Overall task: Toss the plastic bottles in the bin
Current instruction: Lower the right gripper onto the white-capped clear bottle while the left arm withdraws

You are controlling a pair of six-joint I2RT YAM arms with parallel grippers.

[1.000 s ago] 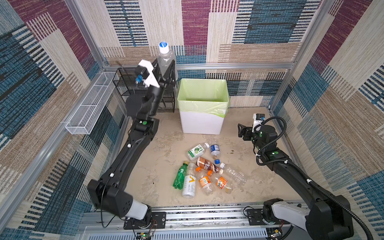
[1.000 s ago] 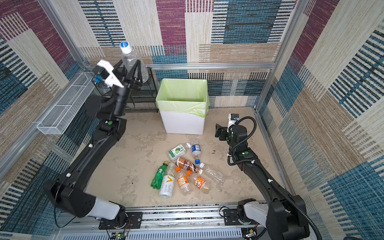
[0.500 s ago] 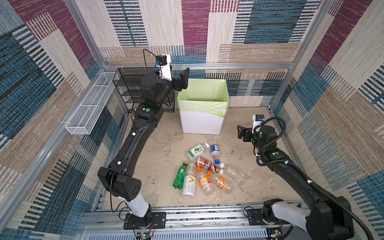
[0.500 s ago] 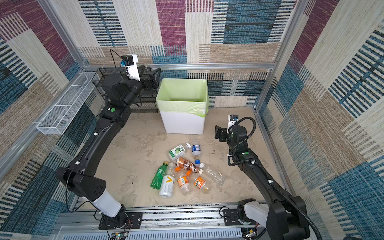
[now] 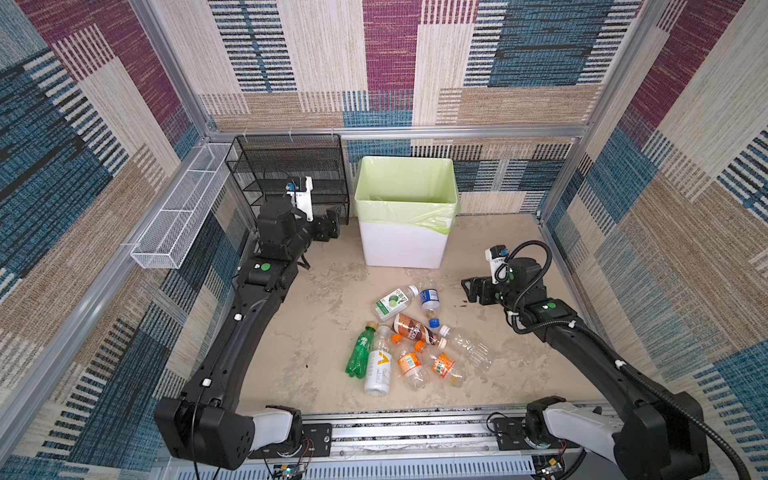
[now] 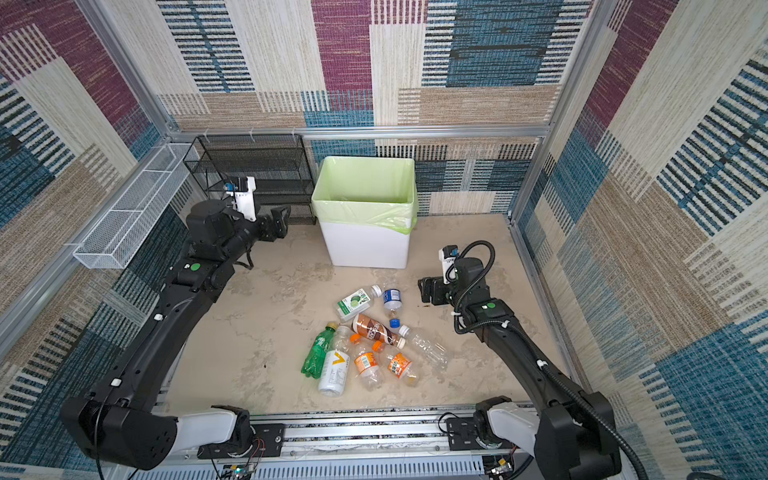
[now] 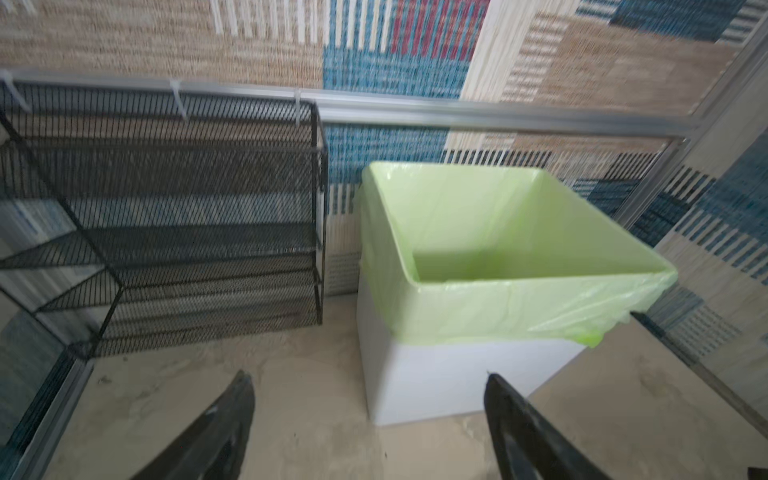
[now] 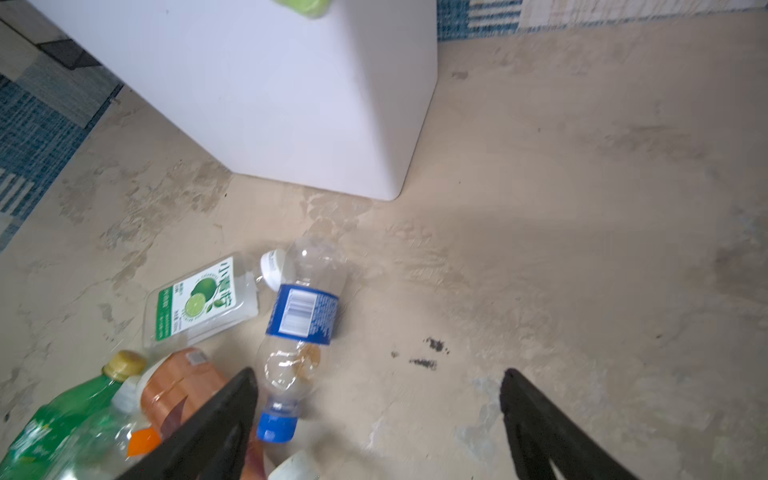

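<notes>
**Here, bottles loose on the floor, both grippers wide and empty**

The plastic bottles (image 5: 415, 329) lie on their sides in a loose cluster on the beige floor (image 5: 307, 332), in front of the bin (image 5: 403, 245) and apart from it. Nearest the bin are a lime-labelled bottle (image 5: 392, 302) and a blue-labelled bottle (image 5: 429, 300), side by side. In front of them lies the brown-labelled bottle (image 5: 409, 326), then a green bottle (image 5: 359, 353), a white-labelled bottle (image 5: 379, 368), two orange-capped bottles (image 5: 409, 363) and a clear bottle (image 5: 469, 345).

The bin stands upright against the back wall, with its light green bag folded over the rim.

The right gripper (image 5: 471, 291) hovers just beside the blue-labelled bottle, jaws spread wide and nothing between them, as its wrist view (image 8: 379, 374) confirms.

The left gripper (image 5: 328, 224) hangs low beside the bin's left wall, in front of the black wire-mesh rack (image 5: 291, 166). Its jaws are likewise spread wide and empty.

A long white wire basket (image 5: 174, 224) hangs on the left wall.
</notes>
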